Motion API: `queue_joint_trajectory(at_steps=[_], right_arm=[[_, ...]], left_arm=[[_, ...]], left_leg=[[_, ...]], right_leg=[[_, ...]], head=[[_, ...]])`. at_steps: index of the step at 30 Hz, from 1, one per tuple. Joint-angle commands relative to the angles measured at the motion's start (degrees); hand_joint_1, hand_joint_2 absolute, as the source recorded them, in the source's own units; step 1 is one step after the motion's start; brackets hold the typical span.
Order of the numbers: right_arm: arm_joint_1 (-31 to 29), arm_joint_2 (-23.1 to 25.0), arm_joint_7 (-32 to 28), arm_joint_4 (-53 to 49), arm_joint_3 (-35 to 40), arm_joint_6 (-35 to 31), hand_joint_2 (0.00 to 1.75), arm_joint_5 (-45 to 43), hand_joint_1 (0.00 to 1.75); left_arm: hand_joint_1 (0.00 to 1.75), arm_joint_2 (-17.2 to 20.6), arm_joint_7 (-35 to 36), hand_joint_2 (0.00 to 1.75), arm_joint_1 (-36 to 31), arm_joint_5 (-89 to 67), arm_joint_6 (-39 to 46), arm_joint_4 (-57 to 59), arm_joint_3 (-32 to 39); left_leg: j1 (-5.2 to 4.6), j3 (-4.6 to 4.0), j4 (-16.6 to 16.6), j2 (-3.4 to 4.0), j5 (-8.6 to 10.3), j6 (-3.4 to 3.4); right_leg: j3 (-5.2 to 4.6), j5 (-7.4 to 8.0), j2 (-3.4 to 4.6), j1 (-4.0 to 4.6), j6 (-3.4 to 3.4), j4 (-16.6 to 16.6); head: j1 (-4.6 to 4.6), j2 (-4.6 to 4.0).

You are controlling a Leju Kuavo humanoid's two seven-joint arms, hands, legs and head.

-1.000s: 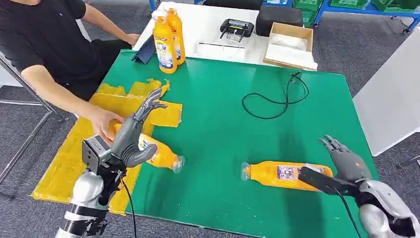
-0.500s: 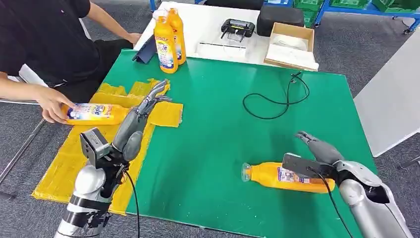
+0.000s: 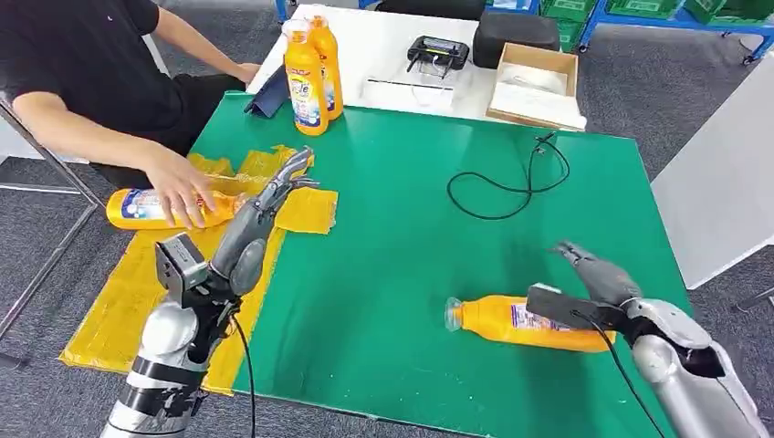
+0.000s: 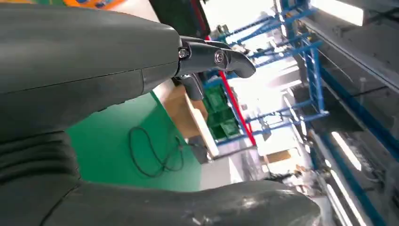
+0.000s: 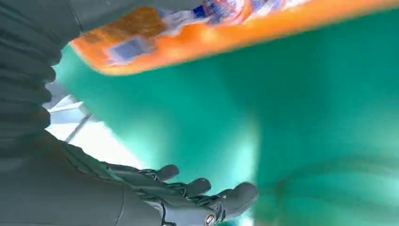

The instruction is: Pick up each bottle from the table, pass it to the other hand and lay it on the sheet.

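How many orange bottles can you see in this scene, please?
4. Two bottles stand upright together at the green table's far edge. One lies near the right hand on the green surface. One lies under a person's hand at the yellow sheet's left edge.

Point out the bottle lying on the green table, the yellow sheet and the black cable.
bottle (image 3: pixel 511 322): head view, on its orange body near the label.
yellow sheet (image 3: pixel 128 283): head view, on a bare stretch left of the left arm.
black cable (image 3: pixel 511 190): head view, on the loop's lower curve.
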Motion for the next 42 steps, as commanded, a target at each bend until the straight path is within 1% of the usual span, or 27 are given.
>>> queue_joint_trajectory(at_steps=[1, 2, 3, 4, 5, 6, 7, 8, 9, 10, 11, 12, 14, 17, 18, 21, 28, 32, 37, 38, 42], right_arm=[[11.7, 18.7, 2.2, -24.2, -9.0, -3.3, 1.75, 10.1, 0.00], [12.3, 17.9, 1.6, -24.3, -9.3, -2.6, 1.75, 9.5, 0.00], [12.8, 15.9, 0.8, -23.3, -8.9, -0.5, 1.75, 8.7, 0.00], [12.9, 15.2, 0.2, -22.1, -9.0, -0.1, 1.75, 7.9, 0.00], [12.8, 13.8, -0.7, -20.5, -8.4, 1.4, 1.75, 6.5, 0.00], [12.4, 13.0, -1.2, -18.9, -8.1, 1.3, 1.75, 6.0, 0.00], [12.3, 13.4, -2.0, -17.7, -7.9, 0.7, 1.75, 5.7, 0.00], [12.1, 13.3, -2.0, -17.0, -7.4, 0.8, 1.75, 5.8, 0.00], [11.9, 13.4, -2.0, -16.7, -7.3, 0.8, 1.75, 5.8, 0.00], [11.9, 13.4, -2.0, -16.7, -7.3, 0.8, 1.75, 5.8, 0.00], [11.5, 13.4, -1.9, -16.0, -6.8, 0.8, 1.75, 5.7, 0.00], [10.8, 11.8, -1.5, -15.1, -5.4, 2.0, 1.75, 5.2, 0.00], [10.4, 10.5, -1.2, -13.7, -4.4, 2.9, 1.75, 4.8, 0.00], [9.7, 8.5, -1.1, -10.9, -3.1, 3.8, 1.75, 4.2, 0.00], [9.2, 6.8, -0.8, -9.6, -2.0, 5.9, 1.75, 2.9, 0.00], [7.5, 2.8, -0.9, -6.7, -0.2, 7.6, 1.75, 1.7, 0.00], [6.8, -0.6, -0.6, -4.3, 0.9, 9.0, 1.75, 0.5, 0.00], [6.9, -1.7, -0.5, -3.9, 0.5, 9.4, 1.75, -0.3, 0.00], [7.8, -4.9, -0.3, -4.1, 0.1, 11.2, 1.75, -2.3, 0.00], [8.0, -5.1, -0.3, -4.1, 0.0, 11.2, 1.75, -2.4, 0.00], [8.0, -5.9, -0.1, -4.0, 0.5, 11.8, 1.75, -2.8, 0.00]], left_arm=[[0.00, -0.8, 1.2, 0.00, 6.9, -2.8, 0.3, -6.5, 1.5], [0.00, -0.8, 1.2, 0.00, 6.6, -2.9, 0.3, -6.3, 1.6], [0.00, -0.8, 1.2, 0.00, 6.0, -2.8, 0.1, -5.8, 1.8], [0.00, -0.8, 1.1, 0.00, 5.5, -2.7, 0.1, -5.3, 2.0], [0.00, -0.7, 1.1, 0.00, 5.0, -2.6, 0.0, -4.8, 2.0], [0.00, -0.7, 1.1, 0.00, 4.5, -2.4, -0.1, -4.2, 2.1], [0.00, -0.7, 1.1, 0.00, 4.4, -2.3, -0.1, -3.9, 2.2], [0.00, -0.7, 1.1, 0.00, 4.3, -2.3, -0.2, -3.7, 2.2], [0.00, -0.7, 1.1, 0.00, 4.3, -2.3, -0.2, -3.6, 2.2], [0.00, -0.7, 1.1, 0.00, 4.3, -2.3, -0.2, -3.6, 2.2], [0.00, -0.7, 1.0, 0.00, 4.2, -2.3, -0.2, -3.3, 2.2], [0.00, -0.6, 0.9, 0.00, 3.9, -2.1, -0.3, -3.0, 2.0], [0.00, -0.5, 0.6, 0.00, 3.8, -1.9, -0.4, -2.4, 2.0], [0.00, -0.6, 0.2, 0.00, 3.4, -1.7, -0.5, -1.3, 1.8], [0.00, -0.5, -0.1, 0.00, 3.1, -1.6, -0.7, -0.7, 1.5], [0.00, -0.5, -0.6, 0.00, 1.7, -1.4, -0.8, 1.2, 1.0], [0.00, -0.3, -0.5, 0.00, -0.1, -0.3, -1.0, 2.6, 0.3], [0.00, -0.2, -0.4, 0.00, -0.5, 0.1, -1.0, 2.9, 0.2], [0.00, 0.1, 0.1, 0.00, -1.7, 1.1, -1.0, 3.5, -0.2], [0.00, 0.2, 0.1, 0.00, -1.8, 1.2, -1.1, 3.6, -0.2], [0.00, 0.3, 0.2, 0.00, -2.0, 1.5, -1.2, 3.9, -0.4]], left_leg=[[-0.01, 0.13, 0.0, 0.38, -0.16, -0.20], [-0.01, 0.04, 0.0, 0.21, -0.12, -0.16], [-0.01, 0.10, 0.0, 0.18, -0.18, -0.22], [-0.03, -0.03, 0.0, -0.10, -0.10, -0.18], [0.01, -0.10, 0.0, -0.21, -0.03, -0.12], [0.04, -0.06, 0.0, -0.29, -0.06, -0.14], [0.06, 0.02, 0.0, -0.38, -0.09, -0.14], [0.01, -0.04, 0.0, -0.27, -0.04, -0.09], [0.02, 0.00, 0.0, -0.19, -0.06, -0.11], [0.00, -0.13, 0.0, -0.16, -0.04, -0.09], [-0.04, -0.02, 0.0, -0.08, -0.07, -0.12], [-0.03, -0.12, 0.0, -0.16, -0.04, -0.11], [-0.10, -0.09, 0.0, -0.23, -0.01, -0.09], [-0.11, 0.00, -0.1, -0.16, -0.04, -0.12], [-0.12, -0.06, -0.1, -0.19, -0.02, -0.08], [-0.13, 0.02, -0.1, -0.19, -0.03, -0.10], [-0.15, -0.08, -0.1, -0.22, -0.01, -0.08], [-0.16, -0.05, 0.0, -0.27, -0.02, -0.10], [-0.17, -0.02, 0.0, -0.24, -0.04, -0.12], [-0.18, -0.10, 0.0, -0.30, -0.01, -0.07], [-0.15, -0.05, 0.0, -0.22, -0.03, -0.11]], right_leg=[[-0.07, -0.11, 0.55, -0.02, -0.20, 0.1], [-0.15, -0.11, 0.33, -0.01, -0.15, 0.1], [-0.12, -0.20, 0.35, -0.03, -0.20, 0.1], [-0.21, -0.19, 0.04, -0.04, -0.14, 0.1], [-0.26, -0.15, -0.11, 0.00, -0.12, 0.0], [-0.16, -0.21, -0.16, 0.00, -0.14, 0.0], [-0.03, -0.27, -0.21, 0.01, -0.16, 0.0], [-0.11, -0.24, -0.13, -0.04, -0.03, 0.0], [-0.07, -0.22, -0.01, -0.03, -0.05, 0.0], [-0.21, -0.19, -0.05, -0.04, -0.02, 0.0], [-0.13, -0.21, 0.11, -0.08, -0.06, 0.0], [-0.21, -0.18, -0.01, -0.07, -0.03, 0.0], [-0.17, -0.19, -0.09, -0.14, -0.01, 0.0], [-0.09, -0.18, 0.01, -0.15, -0.03, 0.0], [-0.13, -0.16, -0.07, -0.15, 0.01, 0.0], [-0.04, -0.17, -0.01, -0.16, -0.01, 0.0], [-0.14, -0.15, -0.10, -0.16, 0.02, 0.0], [-0.10, -0.18, -0.11, -0.18, 0.01, 0.0], [-0.08, -0.20, -0.04, -0.19, -0.01, 0.0], [-0.16, -0.18, -0.17, -0.19, 0.03, 0.0], [-0.11, -0.18, -0.06, -0.17, -0.01, 0.0]], head=[[0.00, 0.00], [-0.04, 0.00], [-0.07, 0.00], [-0.09, 0.00], [-0.04, 0.00], [0.00, 0.00], [-0.07, 0.00], [0.00, 0.00], [0.00, 0.00], [0.00, 0.00], [-0.02, 0.00], [0.00, 0.00], [0.00, 0.00], [0.00, 0.00], [-0.02, 0.00], [-0.02, 0.00], [0.00, 0.00], [-0.02, 0.00], [-0.02, 0.00], [-0.02, 0.00], [-0.02, 0.00]])
